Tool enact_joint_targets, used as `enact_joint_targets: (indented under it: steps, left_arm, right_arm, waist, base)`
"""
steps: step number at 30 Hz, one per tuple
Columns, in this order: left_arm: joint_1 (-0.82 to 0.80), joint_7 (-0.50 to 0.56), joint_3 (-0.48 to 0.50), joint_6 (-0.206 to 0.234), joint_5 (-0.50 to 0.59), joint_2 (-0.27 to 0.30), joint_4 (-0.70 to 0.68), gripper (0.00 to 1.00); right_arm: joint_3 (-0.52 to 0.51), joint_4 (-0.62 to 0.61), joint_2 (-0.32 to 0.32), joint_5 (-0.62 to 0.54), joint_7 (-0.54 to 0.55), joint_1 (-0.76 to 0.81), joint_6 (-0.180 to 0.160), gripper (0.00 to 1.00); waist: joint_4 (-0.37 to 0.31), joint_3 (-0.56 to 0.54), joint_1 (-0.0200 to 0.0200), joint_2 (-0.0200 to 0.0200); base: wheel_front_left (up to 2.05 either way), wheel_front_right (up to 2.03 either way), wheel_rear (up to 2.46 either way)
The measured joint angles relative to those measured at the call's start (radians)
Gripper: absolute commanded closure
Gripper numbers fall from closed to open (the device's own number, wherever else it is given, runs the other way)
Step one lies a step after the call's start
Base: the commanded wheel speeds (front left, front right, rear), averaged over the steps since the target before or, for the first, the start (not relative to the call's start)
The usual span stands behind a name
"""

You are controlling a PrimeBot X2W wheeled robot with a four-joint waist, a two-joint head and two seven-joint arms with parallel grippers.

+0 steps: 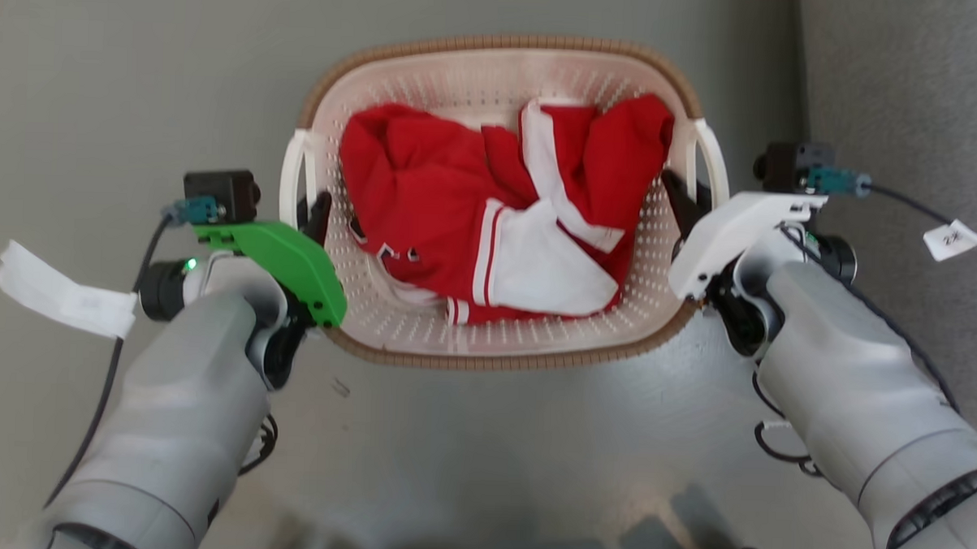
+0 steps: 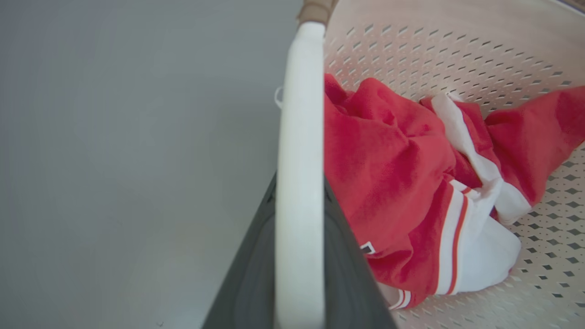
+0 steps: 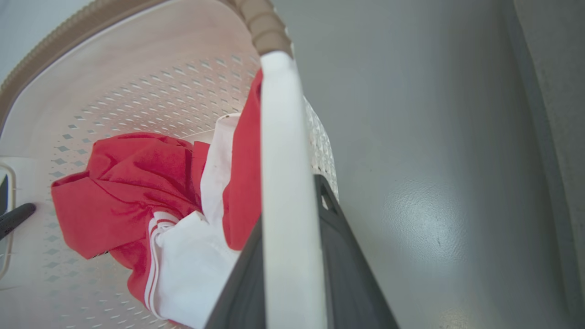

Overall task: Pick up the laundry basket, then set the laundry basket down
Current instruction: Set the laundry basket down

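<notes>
We see the small cream plastic laundry basket [image 1: 495, 73] with perforated walls and a brown woven-look rim at centre of the head view, on or above the grey floor [image 1: 122, 75]; we cannot tell if it touches. A crumpled red and white garment [image 1: 426, 191] lies inside, filling most of the bottom.

The left gripper [image 1: 315, 213], under a green plastic cover [image 1: 290, 259], sits at the basket's left white loop handle [image 1: 291, 170]. In the left wrist view the white handle bar [image 2: 299, 183] runs straight up between the two dark fingers [image 2: 249, 274], one on each side, no gap visible, so we read it as clamped on the handle.

The right gripper [image 1: 686, 202], under a white plastic cover [image 1: 730, 230], is at the right white loop handle [image 1: 713, 164]. In the right wrist view the same layout: handle bar [image 3: 283, 183] is pinched between the dark fingers [image 3: 352, 274], closed against it. A fingertip of the left gripper [image 3: 13, 217] shows at the far side of the basket there.

A white paper tag [image 1: 61, 296] hangs off the left wrist cable, and a smaller tag [image 1: 953, 239] hangs off the right cable. A paler grey surface [image 1: 910, 78] lies to the right of the floor, beyond the right gripper.
</notes>
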Motion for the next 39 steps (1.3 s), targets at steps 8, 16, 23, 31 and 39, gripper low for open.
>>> enact_joint_targets:
  steps: [8,16,23,31,39]
  left_arm:
    - [-0.052,-0.011,0.008,-0.001,0.000,0.003,-0.004,1.00]
    - [-0.132,-0.025,0.005,-0.001,0.031,0.020,-0.029,1.00]
    - [-0.156,-0.038,0.004,-0.001,0.041,0.026,-0.036,1.00]
    - [-0.157,-0.040,0.002,-0.001,0.053,0.026,-0.035,1.00]
    - [-0.172,-0.047,0.011,-0.001,0.058,0.028,-0.038,1.00]
  right_arm:
    - [-0.013,0.017,0.002,0.000,-0.016,-0.055,0.000,1.00]
    - [-0.033,0.021,0.002,-0.002,-0.037,-0.132,0.000,1.00]
    - [-0.036,0.032,0.001,-0.011,-0.049,-0.164,0.001,1.00]
    - [-0.036,0.048,0.005,-0.018,-0.058,-0.169,0.001,1.00]
    - [-0.037,0.052,0.007,-0.029,-0.067,-0.189,0.002,1.00]
  waist:
    - [-0.003,0.103,0.0000,0.0000]
    - [-0.006,0.205,0.0001,0.0000]
    - [-0.006,0.274,0.0001,0.0000]
    - [-0.001,0.326,0.0000,0.0000]
    - [0.003,0.351,0.0000,0.0000]
  base:
    - [0.00,0.00,0.00]
    - [0.00,0.00,0.00]
    - [0.00,0.00,0.00]
    - [0.00,0.00,0.00]
    - [0.00,0.00,0.00]
